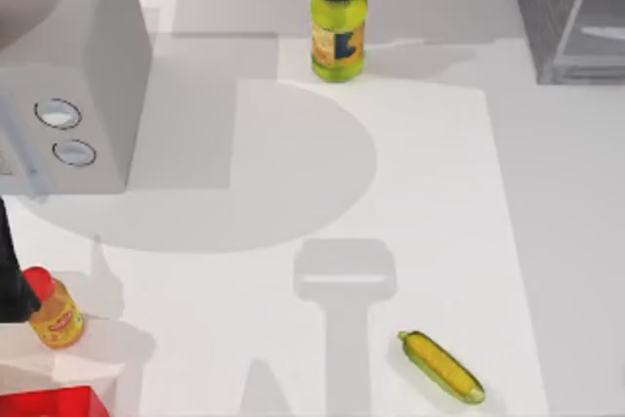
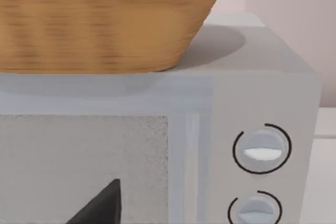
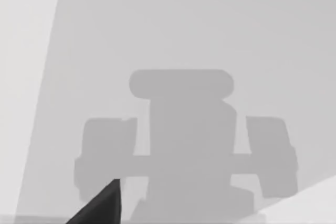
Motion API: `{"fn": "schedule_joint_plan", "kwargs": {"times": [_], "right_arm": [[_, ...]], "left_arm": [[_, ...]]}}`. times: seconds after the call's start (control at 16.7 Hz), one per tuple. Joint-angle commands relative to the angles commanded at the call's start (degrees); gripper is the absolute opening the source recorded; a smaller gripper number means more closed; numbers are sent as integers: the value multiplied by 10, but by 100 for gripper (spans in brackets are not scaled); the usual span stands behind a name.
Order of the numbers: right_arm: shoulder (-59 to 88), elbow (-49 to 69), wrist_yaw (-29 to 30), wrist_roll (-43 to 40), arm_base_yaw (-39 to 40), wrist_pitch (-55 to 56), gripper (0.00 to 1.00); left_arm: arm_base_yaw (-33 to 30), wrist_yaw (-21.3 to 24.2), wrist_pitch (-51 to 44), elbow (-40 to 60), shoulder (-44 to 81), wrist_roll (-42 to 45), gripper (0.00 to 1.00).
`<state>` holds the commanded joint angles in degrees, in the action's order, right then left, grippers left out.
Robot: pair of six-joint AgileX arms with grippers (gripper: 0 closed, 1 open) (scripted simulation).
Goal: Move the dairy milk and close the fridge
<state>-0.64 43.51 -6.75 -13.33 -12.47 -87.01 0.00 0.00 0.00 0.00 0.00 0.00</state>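
The left arm (image 1: pixel 10 271) sits at the left edge of the top view, right up against the small orange bottle (image 1: pixel 57 314) with the red cap, and that's the first worry: any swing out from there could tip that bottle onto the table (image 1: pixel 293 358). The left gripper (image 2: pixel 102 208) faces the front of the light grey box (image 2: pixel 210 103) with its two round dials, a wicker basket (image 2: pixel 105 19) perched on top. That box is not the fridge, so a push here would be wasted effort and might shake the basket loose. The right gripper (image 3: pixel 102 208) hangs above bare table with its own shadow spread beneath it. Whether either gripper is open or closed, I cannot tell. The fridge (image 1: pixel 571 17) is up in the upper right corner of the top view, dark speckled walls around a pale panel, well apart from both arms. Where the dairy milk stands, I cannot tell, and that's the big risk: the yellow-green bottle (image 1: pixel 338 26) at top centre could be picked up by mistake, or clipped on a reach toward the fridge. The corn cob (image 1: pixel 441 366) lies at lower right, near the right arm's path, and could be swept off. Shutting the door before the carton is moved would also spoil the order of the job.
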Motion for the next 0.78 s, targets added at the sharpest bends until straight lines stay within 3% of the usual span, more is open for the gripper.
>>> {"fn": "schedule_joint_plan", "kwargs": {"times": [0.24, 0.78], "right_arm": [[200, 75, -91, -198, -184, -21, 100], [753, 250, -336, -736, -661, 0, 100]], "left_arm": [[0, 0, 0, 0, 0, 0, 100], [0, 0, 0, 0, 0, 0, 100]]}}
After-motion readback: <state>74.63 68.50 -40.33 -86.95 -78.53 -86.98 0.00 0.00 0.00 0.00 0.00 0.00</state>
